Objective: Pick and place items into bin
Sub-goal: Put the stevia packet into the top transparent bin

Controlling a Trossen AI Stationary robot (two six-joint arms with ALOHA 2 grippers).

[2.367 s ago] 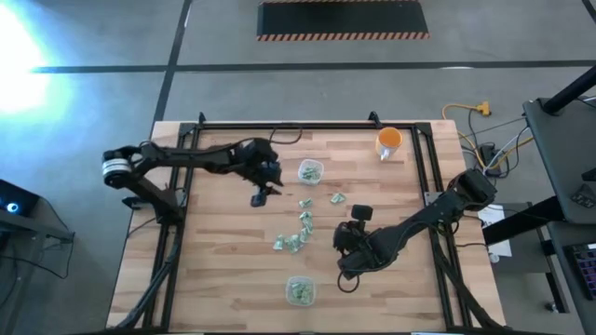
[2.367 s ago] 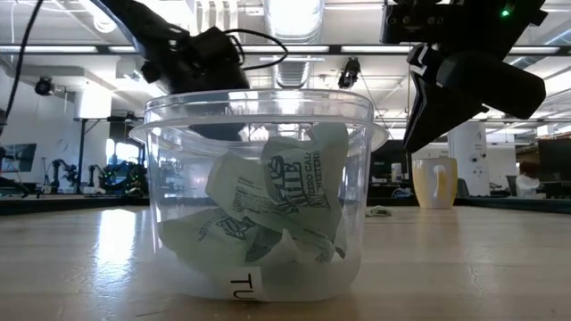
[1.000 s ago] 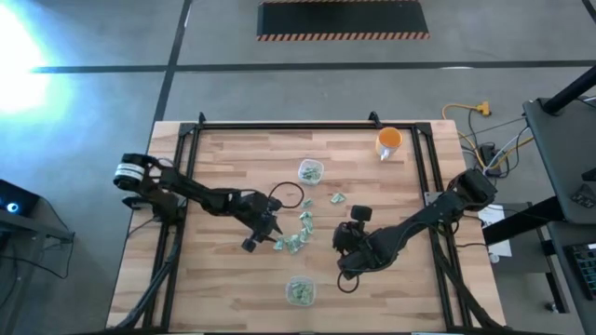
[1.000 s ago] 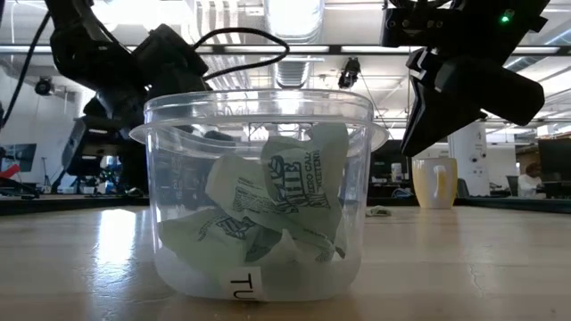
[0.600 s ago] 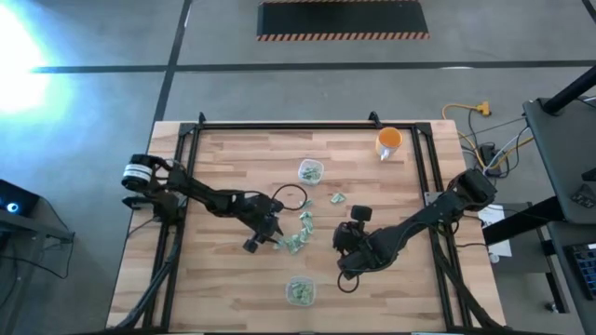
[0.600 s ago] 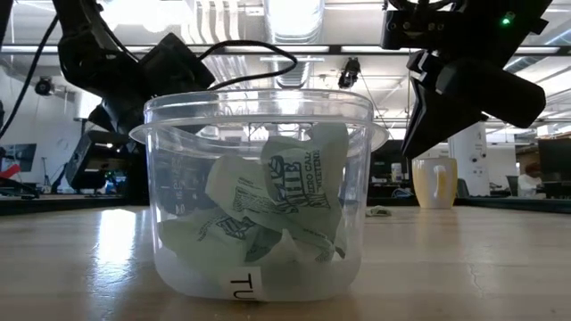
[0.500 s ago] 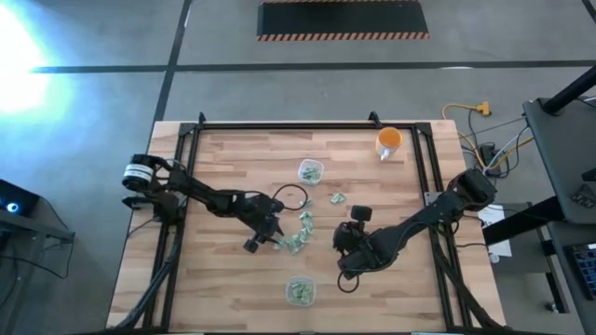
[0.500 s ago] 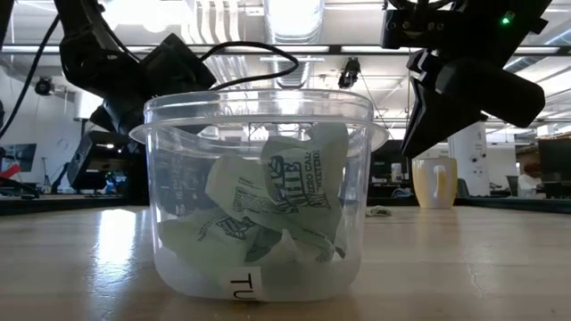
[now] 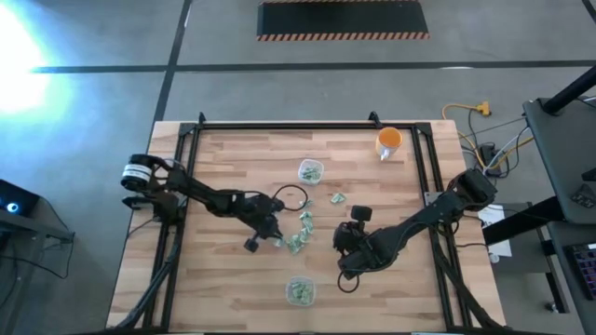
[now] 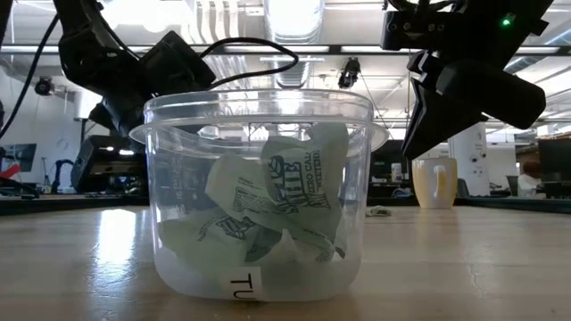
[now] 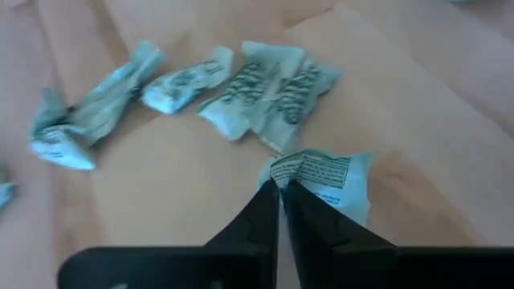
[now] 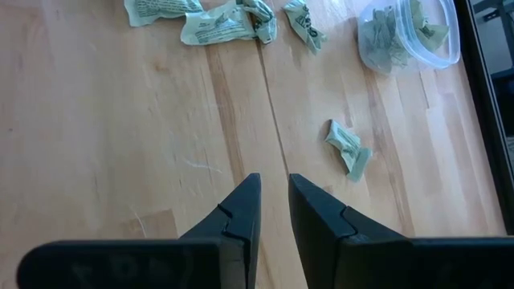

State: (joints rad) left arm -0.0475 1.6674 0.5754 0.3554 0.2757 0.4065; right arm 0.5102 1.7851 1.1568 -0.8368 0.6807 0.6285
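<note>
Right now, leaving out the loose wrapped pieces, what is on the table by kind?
Clear plastic tubs: 2
Orange cup: 1
Total: 3

Two tubs (image 9: 310,171) (image 9: 299,291), one orange cup (image 9: 388,141), several loose packets (image 9: 300,233).

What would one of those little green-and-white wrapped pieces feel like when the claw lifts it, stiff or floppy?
Probably floppy and very light. The wrapped piece pinched at its edge by the left claw looks creased and crumpled, so it will likely sag. Its flat crinkly shape suggests it won't roll, though the thin wrapper might slip from so narrow a pinch.
</note>
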